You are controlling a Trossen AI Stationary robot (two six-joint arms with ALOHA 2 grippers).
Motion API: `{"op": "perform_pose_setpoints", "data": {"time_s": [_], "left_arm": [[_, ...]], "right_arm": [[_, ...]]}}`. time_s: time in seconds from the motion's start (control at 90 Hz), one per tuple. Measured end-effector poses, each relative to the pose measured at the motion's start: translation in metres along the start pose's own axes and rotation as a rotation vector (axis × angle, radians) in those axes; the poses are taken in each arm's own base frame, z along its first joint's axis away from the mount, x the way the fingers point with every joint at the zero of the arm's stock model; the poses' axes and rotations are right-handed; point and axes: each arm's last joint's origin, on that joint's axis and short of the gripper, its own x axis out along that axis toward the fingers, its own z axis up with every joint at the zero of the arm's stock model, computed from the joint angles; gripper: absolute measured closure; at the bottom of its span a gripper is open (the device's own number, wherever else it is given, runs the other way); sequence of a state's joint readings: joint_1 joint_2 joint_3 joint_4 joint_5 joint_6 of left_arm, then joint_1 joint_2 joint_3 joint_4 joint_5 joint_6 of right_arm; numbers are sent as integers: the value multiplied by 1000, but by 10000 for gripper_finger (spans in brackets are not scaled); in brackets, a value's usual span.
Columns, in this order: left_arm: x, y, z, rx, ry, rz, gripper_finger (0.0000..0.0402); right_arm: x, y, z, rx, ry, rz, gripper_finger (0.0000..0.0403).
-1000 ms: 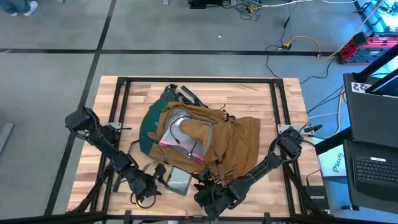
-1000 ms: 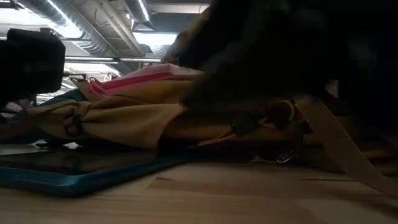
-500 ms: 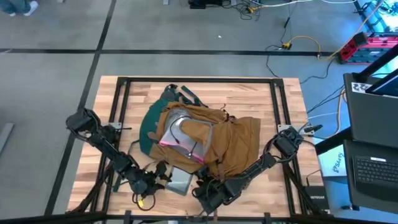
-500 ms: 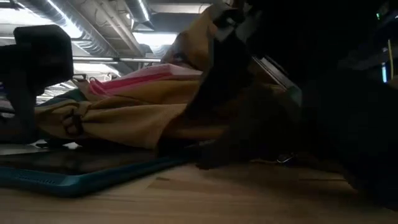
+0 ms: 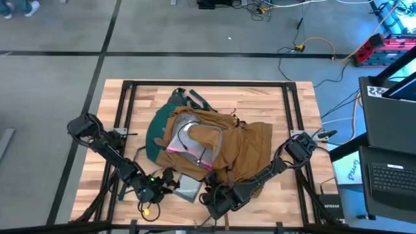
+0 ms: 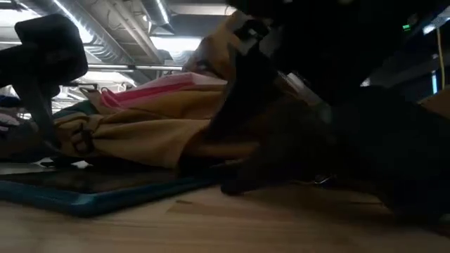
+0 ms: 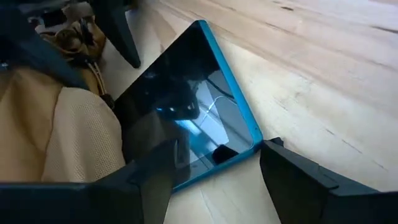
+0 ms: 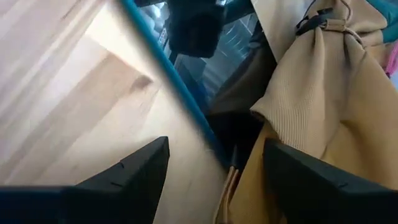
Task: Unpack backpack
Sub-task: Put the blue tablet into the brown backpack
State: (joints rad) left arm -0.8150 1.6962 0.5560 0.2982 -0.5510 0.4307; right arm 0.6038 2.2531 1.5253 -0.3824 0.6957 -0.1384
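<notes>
I count one backpack [image 5: 214, 146], lying flat in the middle of the table [image 5: 260, 97], tan flap up, with its dark teal back panel showing at its left side. One clear pink-edged pouch [image 5: 188, 140] sits in its open mouth. One tablet [image 7: 186, 118] with a blue rim lies on the wood just beside the backpack's near edge, glass up, one end tucked against the tan fabric. Two arms are in play.

My left gripper [image 5: 170, 182] sits low at the near edge, at the tablet; in the left wrist view both fingers [image 7: 298, 177] are spread wide, one on either side of the tablet's corner, pinching nothing. My right gripper [image 5: 209, 195] is also low at the near edge, just right of the tablet; in the right wrist view its fingers [image 8: 134, 171] stand apart over the tablet's blue rim and the backpack's edge, gripping nothing.

Against the frame a second ago, the right gripper has slid left, closer to the tablet, and the left gripper has edged toward the tablet too. Backpack, pouch and tablet lie where they were.
</notes>
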Motion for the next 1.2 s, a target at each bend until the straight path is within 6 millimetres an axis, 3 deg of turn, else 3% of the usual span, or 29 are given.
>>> {"op": "perform_pose_setpoints", "data": {"time_s": [0.322, 0.633, 1.033, 1.2], "left_arm": [[2, 4, -1, 39, -3, 13, 190], [5, 12, 3, 103, -47, 64, 189], [6, 18, 5, 93, -50, 137, 189], [6, 18, 5, 86, -45, 146, 189]], "right_arm": [[16, -9, 2, 13, -24, 4, 155], [19, -12, 2, 5, -32, -19, 155], [23, -19, 14, 38, -124, -167, 155], [22, -19, 17, 24, -148, -174, 192]]}}
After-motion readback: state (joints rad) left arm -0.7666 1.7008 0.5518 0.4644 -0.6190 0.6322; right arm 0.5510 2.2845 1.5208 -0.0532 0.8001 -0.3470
